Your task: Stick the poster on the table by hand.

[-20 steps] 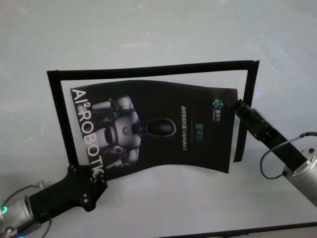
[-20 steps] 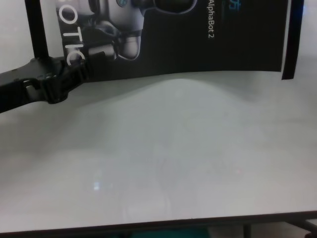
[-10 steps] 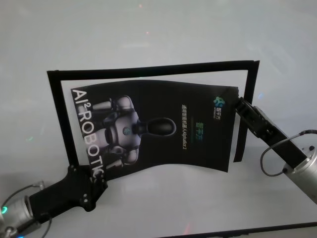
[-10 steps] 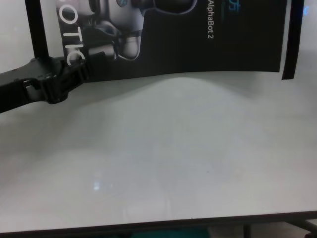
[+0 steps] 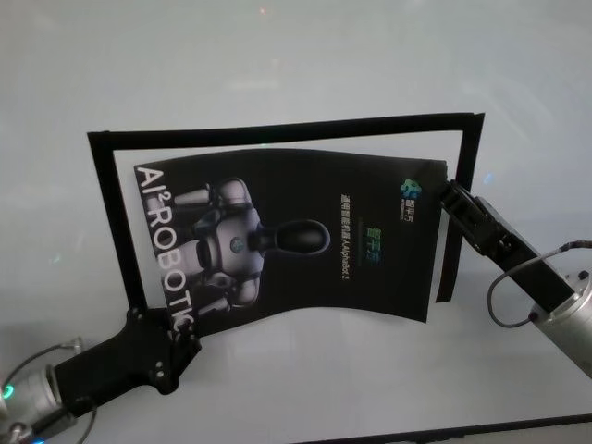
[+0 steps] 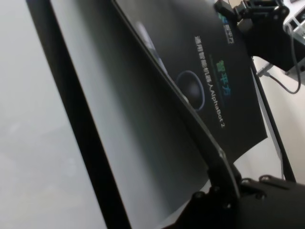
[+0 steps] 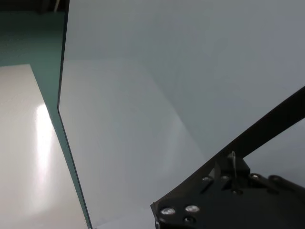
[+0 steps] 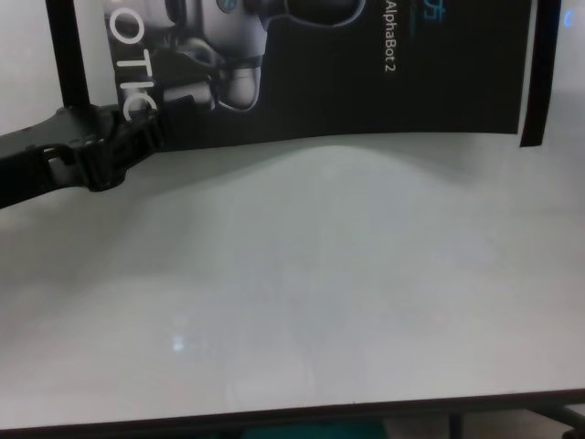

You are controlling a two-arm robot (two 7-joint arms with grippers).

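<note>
The poster (image 5: pixel 296 236), black with a white-grey robot picture and white letters, hangs bowed just above the table (image 5: pixel 305 65). My left gripper (image 5: pixel 180 326) is shut on its near left corner. My right gripper (image 5: pixel 443 194) is shut on its far right corner. In the chest view the poster's (image 8: pixel 384 82) near edge arches over the table, with the left gripper (image 8: pixel 137 139) at its corner. The left wrist view shows the poster's printed face running from my left gripper (image 6: pixel 223 187) to the right gripper (image 6: pixel 228 9). In the right wrist view my right gripper (image 7: pixel 229 168) pinches the poster's thin edge (image 7: pixel 276 117).
Narrow black strips frame the spot on the table: a left strip (image 5: pixel 113 222), a far strip (image 5: pixel 287 128) and a right strip (image 5: pixel 458 217). The table's near edge (image 8: pixel 292 419) runs along the bottom of the chest view. Its side edge (image 7: pixel 71 157) shows in the right wrist view.
My right gripper has shifted slightly toward the far side with its corner, and the poster's far edge looks a little smoother. The left arm has not moved.
</note>
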